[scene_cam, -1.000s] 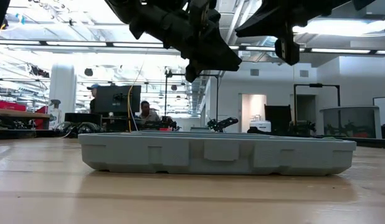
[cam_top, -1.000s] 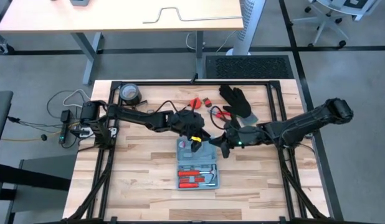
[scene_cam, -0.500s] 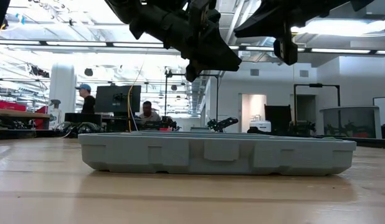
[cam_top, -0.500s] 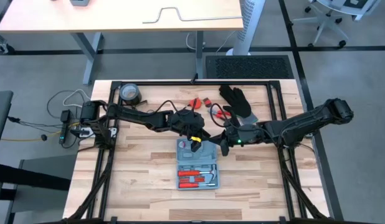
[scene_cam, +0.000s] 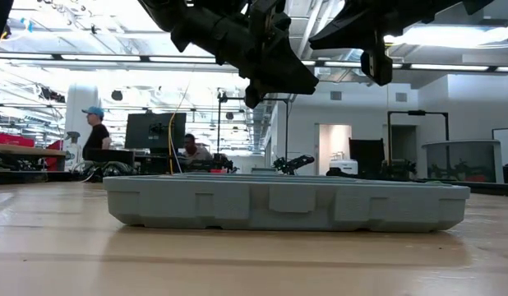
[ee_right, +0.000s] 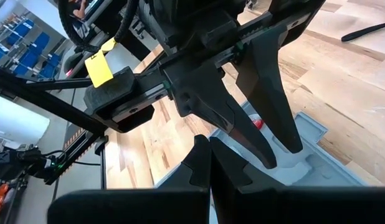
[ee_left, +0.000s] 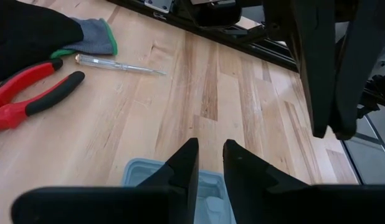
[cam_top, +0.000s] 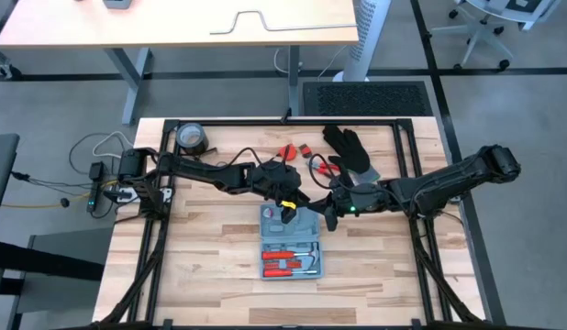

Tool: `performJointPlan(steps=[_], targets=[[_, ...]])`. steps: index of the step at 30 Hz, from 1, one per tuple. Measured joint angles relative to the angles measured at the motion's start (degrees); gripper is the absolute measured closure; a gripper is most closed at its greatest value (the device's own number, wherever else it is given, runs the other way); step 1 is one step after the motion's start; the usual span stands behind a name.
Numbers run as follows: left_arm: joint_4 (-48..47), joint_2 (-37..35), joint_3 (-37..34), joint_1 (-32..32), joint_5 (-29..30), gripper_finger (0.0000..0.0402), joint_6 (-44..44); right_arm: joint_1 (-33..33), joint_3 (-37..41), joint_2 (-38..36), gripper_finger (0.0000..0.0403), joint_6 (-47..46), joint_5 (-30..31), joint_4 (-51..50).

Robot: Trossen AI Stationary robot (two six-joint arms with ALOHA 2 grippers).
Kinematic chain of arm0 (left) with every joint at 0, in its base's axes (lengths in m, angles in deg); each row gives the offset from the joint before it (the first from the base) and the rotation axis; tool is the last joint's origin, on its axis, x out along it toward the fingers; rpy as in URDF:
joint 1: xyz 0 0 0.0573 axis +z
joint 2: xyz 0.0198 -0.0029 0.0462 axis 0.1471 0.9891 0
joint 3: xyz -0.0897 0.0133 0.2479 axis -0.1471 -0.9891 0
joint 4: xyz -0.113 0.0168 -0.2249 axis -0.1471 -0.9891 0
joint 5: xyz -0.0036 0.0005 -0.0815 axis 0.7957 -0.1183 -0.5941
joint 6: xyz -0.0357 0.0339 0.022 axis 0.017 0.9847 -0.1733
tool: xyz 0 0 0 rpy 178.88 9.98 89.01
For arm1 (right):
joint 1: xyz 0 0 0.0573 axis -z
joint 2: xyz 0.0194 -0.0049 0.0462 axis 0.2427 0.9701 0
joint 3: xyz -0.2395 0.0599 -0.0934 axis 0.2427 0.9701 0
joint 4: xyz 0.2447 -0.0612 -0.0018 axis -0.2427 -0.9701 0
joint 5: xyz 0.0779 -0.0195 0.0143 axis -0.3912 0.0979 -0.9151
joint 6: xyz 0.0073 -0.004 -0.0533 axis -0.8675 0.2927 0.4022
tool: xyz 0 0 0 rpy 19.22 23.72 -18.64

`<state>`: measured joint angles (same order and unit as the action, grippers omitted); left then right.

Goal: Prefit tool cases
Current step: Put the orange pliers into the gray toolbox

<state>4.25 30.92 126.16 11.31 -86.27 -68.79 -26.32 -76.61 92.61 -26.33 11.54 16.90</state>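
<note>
The light-blue tool case [cam_top: 291, 240] lies open and flat on the wooden table, its underside on the boards [scene_cam: 287, 203]. Red-handled tools [cam_top: 285, 258] sit in its near half. My left gripper [cam_top: 289, 213] hangs above the case's far end, open by a narrow gap [ee_left: 210, 155] with nothing between its fingers. My right gripper [cam_top: 327, 218] hovers by the case's far right corner, its fingers shut [ee_right: 209, 149] and empty. In the low view both grippers stand clear above the case.
A black glove [cam_top: 350, 147] with a grey cuff lies at the far right. Red pliers [ee_left: 30, 99] and a clear-handled screwdriver [ee_left: 118, 64] lie beside it, beyond the case. A tape roll [cam_top: 192, 137] sits at the far left corner. Bare boards lie near and left of the case.
</note>
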Motion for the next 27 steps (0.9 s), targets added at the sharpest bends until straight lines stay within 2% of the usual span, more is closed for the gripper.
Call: performJointPlan(steps=[17, 21, 23, 27], targets=[[-0.1, 0.0, 0.0, 0.0, -0.1, 0.0336, -0.8, -0.1, 0.0, 0.0, 0.0397, 0.5, -0.2, 0.0], [-0.6, -0.1, 0.0, 1.1, -3.4, 0.0336, -1.9, -0.4, 0.0, -1.3, 0.0397, 1.7, -0.6, 0.1], [-0.4, -1.7, -1.6, 2.3, -4.4, 0.0336, -3.5, -1.3, 0.0, -3.6, 0.0397, 4.3, 0.9, 1.1], [6.0, -8.8, -9.3, 3.7, -5.0, 0.0336, -4.2, -3.6, 1.1, -9.3, 0.0397, 7.7, 8.1, 0.2]])
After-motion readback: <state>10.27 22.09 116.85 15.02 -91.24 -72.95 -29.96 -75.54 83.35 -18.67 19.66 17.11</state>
